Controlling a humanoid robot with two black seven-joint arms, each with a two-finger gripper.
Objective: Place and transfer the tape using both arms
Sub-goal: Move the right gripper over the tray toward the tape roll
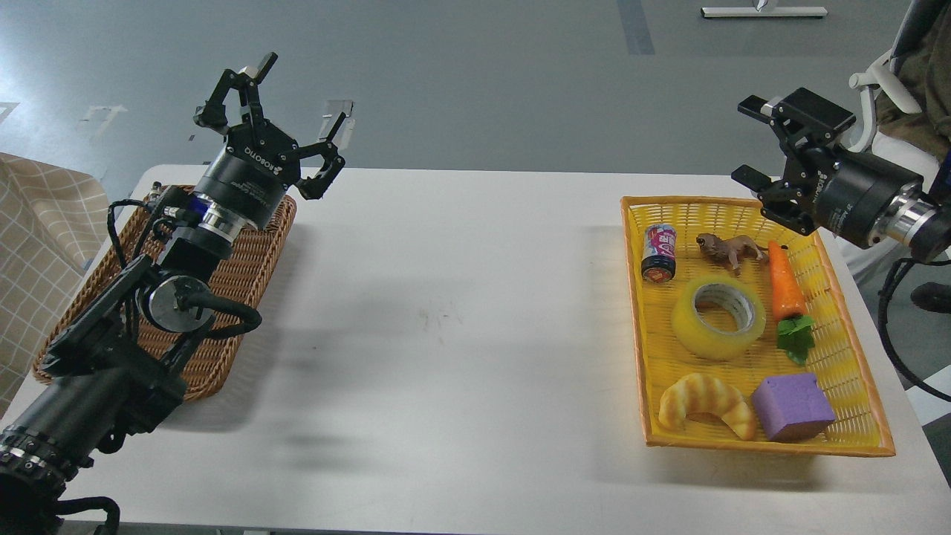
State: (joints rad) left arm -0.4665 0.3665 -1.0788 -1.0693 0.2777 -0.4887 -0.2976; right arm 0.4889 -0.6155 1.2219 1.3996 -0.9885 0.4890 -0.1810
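Note:
The tape, a wide yellow translucent roll with a grey-white core, lies flat in the middle of the yellow basket on the right of the table. My right gripper is open and empty, held high above the basket's far right corner, pointing left, well apart from the tape. My left gripper is open and empty, raised above the far end of the brown wicker basket on the left.
In the yellow basket with the tape lie a can, a toy animal, a carrot, a croissant and a purple block. White table between the baskets. A seated person at far right.

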